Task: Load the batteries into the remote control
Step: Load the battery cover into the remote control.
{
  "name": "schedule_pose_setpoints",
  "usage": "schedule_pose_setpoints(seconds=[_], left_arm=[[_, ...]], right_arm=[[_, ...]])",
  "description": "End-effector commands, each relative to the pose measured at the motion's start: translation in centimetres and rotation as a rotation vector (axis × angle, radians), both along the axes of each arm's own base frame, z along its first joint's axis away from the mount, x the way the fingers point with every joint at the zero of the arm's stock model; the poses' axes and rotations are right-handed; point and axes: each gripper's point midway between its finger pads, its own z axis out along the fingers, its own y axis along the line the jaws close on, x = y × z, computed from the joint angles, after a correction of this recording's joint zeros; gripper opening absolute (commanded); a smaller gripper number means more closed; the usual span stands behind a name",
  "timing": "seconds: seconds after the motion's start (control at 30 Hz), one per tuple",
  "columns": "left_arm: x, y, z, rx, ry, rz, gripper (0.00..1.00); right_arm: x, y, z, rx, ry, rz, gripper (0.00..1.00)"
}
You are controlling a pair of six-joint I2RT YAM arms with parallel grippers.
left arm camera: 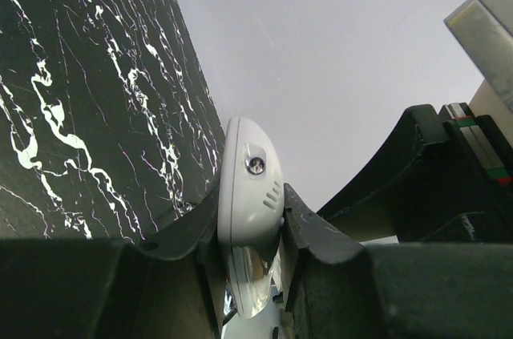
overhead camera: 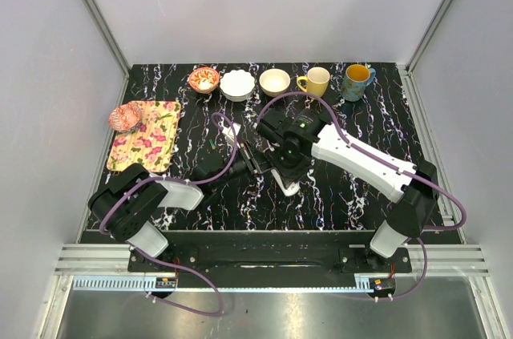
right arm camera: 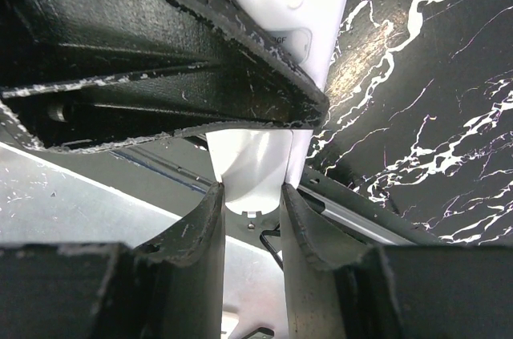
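The remote control (left arm camera: 248, 171) is a slim white bar, and both grippers hold it above the middle of the table. My left gripper (left arm camera: 250, 199) is shut on its rounded end. My right gripper (right arm camera: 252, 195) is shut on the other part of the remote (right arm camera: 255, 159), right beside the left gripper's finger (right arm camera: 160, 74). In the top view the two grippers meet, left (overhead camera: 243, 155) and right (overhead camera: 262, 159), with a sliver of the remote (overhead camera: 234, 140) showing. A small green battery lies on the table near my left arm.
The white end of the remote shows above the black marble table (overhead camera: 361, 131) under the right arm. Bowls (overhead camera: 237, 84) and mugs (overhead camera: 357, 81) line the far edge. A floral cloth (overhead camera: 147, 135) and a pink thing (overhead camera: 124, 117) lie at the left.
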Motion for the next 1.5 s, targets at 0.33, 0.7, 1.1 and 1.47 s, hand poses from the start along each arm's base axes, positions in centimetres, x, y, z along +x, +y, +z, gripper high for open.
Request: schedule_pose_setpoints(seconds=[0.33,0.7,1.1,1.47], left_arm=[[-3.3,-0.5,6.9,-0.195,-0.182,-0.152,0.00],[-4.1,-0.6,7.9,-0.275,-0.157,-0.194,0.00],[-5.0,-0.3,10.2,-0.368,-0.159,-0.231,0.00],[-5.2,-0.1,11.2,-0.400,-0.168,-0.238,0.00]], right_arm=[[1.4,-0.4,1.5,-0.005,-0.088,0.006,0.00],[2.0,-0.3,1.6,-0.002,-0.112,-0.011,0.00],[2.3,-0.8,1.2,-0.013,-0.117,-0.017,0.00],[2.4,-0.9,1.0,-0.004,-0.116,-0.027,0.13]])
